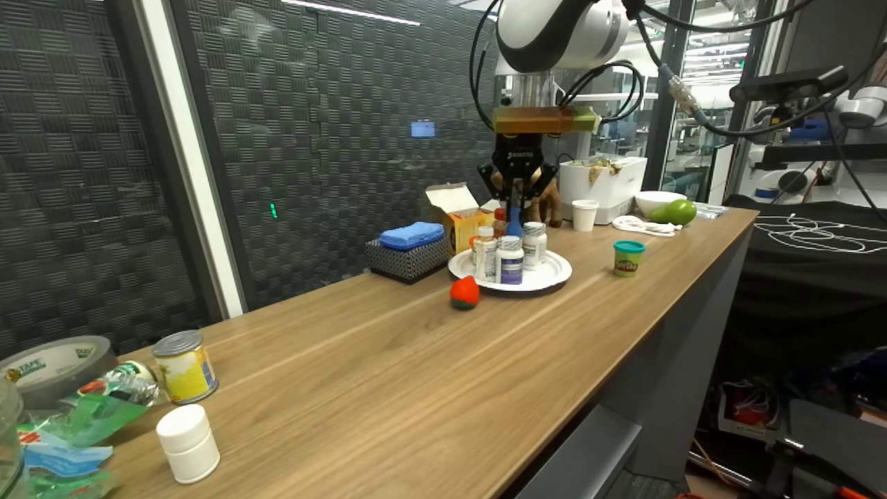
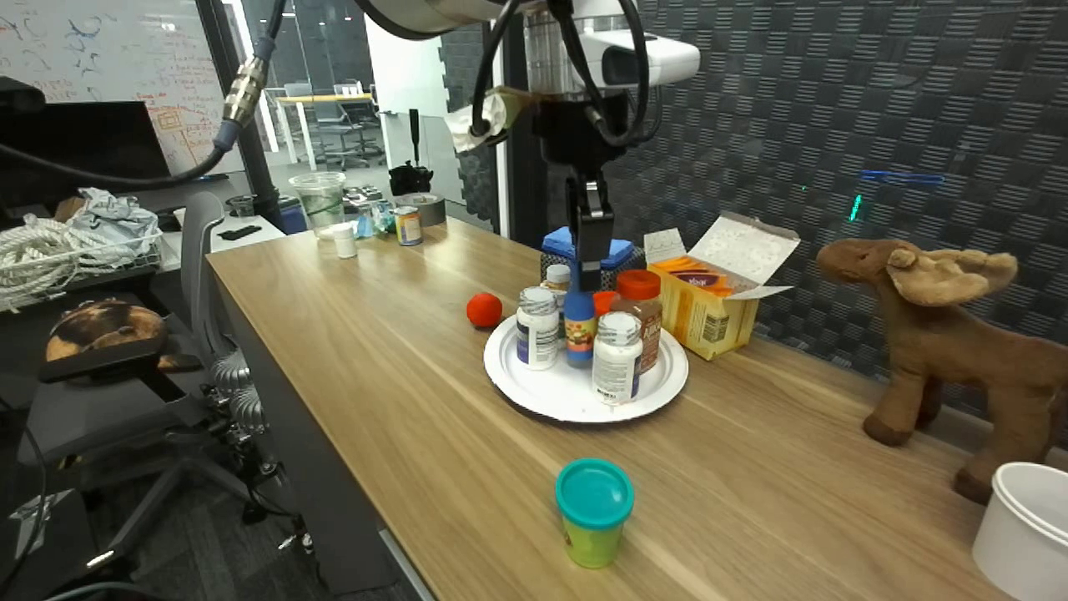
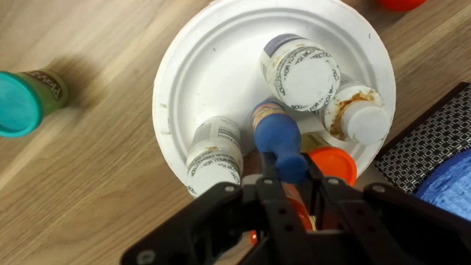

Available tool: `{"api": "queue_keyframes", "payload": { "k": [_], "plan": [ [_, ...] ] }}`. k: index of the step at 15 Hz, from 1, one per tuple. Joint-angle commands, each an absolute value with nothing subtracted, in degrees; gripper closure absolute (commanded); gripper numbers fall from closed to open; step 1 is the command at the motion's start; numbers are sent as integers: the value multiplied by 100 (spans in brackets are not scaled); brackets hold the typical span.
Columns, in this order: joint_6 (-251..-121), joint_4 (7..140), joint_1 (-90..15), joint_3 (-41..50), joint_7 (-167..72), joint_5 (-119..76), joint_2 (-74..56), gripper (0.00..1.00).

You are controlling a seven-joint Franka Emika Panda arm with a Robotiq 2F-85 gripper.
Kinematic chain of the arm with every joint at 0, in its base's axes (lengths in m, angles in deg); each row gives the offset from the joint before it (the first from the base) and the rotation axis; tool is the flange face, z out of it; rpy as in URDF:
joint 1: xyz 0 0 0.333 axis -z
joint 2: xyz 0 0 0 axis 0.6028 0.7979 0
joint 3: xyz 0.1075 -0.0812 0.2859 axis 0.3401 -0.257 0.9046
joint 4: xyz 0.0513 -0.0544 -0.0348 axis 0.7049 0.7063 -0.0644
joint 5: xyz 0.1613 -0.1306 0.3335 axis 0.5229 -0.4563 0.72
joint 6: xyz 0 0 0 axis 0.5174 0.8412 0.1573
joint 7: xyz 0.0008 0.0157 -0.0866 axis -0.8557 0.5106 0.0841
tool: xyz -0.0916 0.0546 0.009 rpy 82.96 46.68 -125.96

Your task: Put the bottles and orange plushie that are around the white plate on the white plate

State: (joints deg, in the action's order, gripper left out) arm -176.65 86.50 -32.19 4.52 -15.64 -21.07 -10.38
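The gripper (image 3: 290,164) hangs straight down beneath the arm (image 1: 561,34) in both exterior views, its fingers drawn close around the neck of the blue bottle (image 2: 579,332), which is upright within the rim of the white plate (image 2: 546,404). Three white bottles (image 1: 510,265), a red-lidded bottle (image 2: 647,321) and an orange-capped bottle (image 3: 333,165) crowd round it. The orange plushie (image 1: 464,292) lies on the counter (image 1: 388,367), just outside the rim. Toward the dark wall (image 1: 332,145), a yellow box (image 2: 713,321) and a patterned box (image 1: 410,263) bearing a blue cloth (image 1: 411,236) stand near the plate; opposite, the counter's long edge runs well apart from it. A teal-lidded tub (image 1: 628,260) stands away from the rim, and a white jar (image 1: 188,443) sits far along the counter.
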Motion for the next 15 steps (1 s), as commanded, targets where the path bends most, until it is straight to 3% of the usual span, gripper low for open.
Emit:
{"api": "queue_keyframes", "payload": {
  "k": [1, 7, 8, 9, 15],
  "plan": [
    [-17804, 8545, -3333, 334, -1547, -1983, -948, 95],
    [-17827, 8578, -3335, 325, -1568, -1973, -941, 94],
    [-17835, 8586, -3334, 322, -1574, -1975, -955, 56],
    [-17847, 8590, -3336, 318, -1567, -1987, -961, 55],
    [-17914, 8659, -3346, 294, -1532, -2014, -1056, 10]
  ]
}}
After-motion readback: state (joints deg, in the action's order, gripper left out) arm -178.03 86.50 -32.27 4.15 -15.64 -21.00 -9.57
